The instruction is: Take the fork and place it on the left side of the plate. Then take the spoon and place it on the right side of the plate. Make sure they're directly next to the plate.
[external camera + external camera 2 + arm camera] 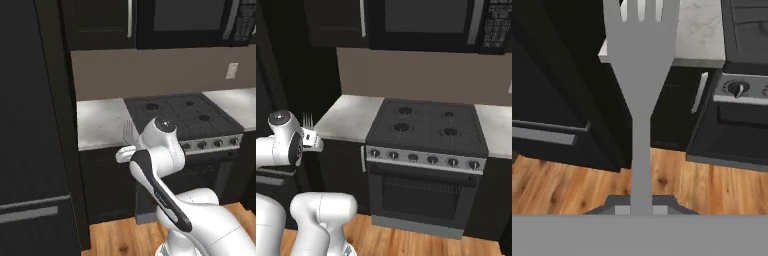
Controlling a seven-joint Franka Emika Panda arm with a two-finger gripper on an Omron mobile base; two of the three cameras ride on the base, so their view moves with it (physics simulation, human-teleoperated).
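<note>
My gripper is shut on the handle of the fork, a slim light grey fork whose tines point away from the hand, toward the counter edge. In the left base view the fork's tines stick up just beyond the white hand, in front of the counter. The right base view has the fork upright above the hand at the far left, off the counter's left end. The plate and the spoon are out of view.
A pale marble counter runs left of a black stove with an oven below. A tall dark fridge stands at the left. Dark cabinets and a microwave hang above. The floor is wood.
</note>
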